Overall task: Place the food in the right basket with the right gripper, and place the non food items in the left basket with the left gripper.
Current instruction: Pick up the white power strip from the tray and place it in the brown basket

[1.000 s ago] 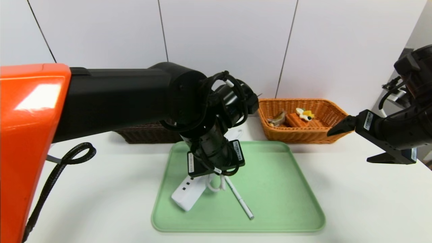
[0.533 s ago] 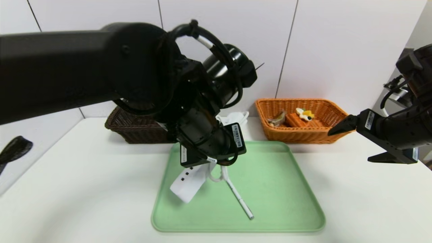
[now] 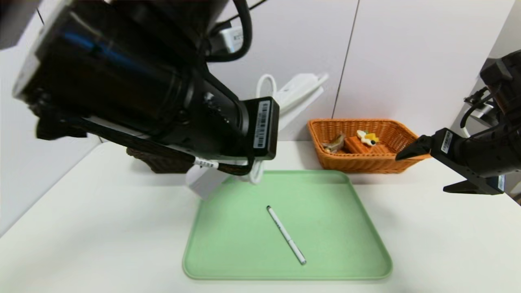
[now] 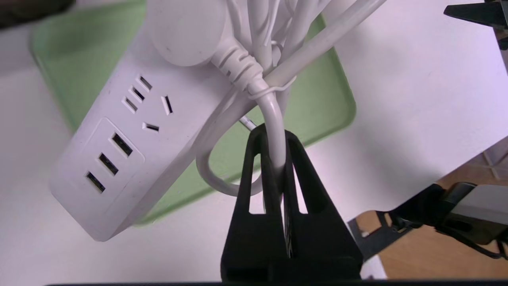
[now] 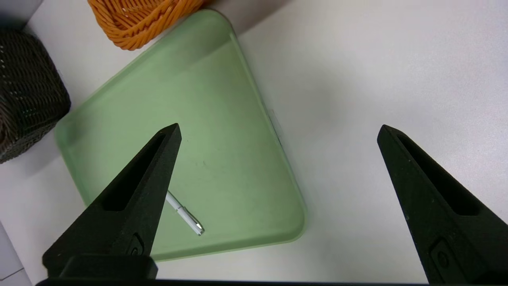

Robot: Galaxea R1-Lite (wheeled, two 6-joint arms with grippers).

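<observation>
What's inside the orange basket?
Inside the orange basket are a cake wedge topped with white cream and yellow and black bits, and a wrapped snack. The near wall hides the bottoms of both, so what lies under them can't be seen.

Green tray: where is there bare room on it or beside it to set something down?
Bare: the green tray right of the white pen, and the table right of the tray. Crowded: above the tray's far-left corner, where the left gripper holds the power strip by its cord.
</observation>
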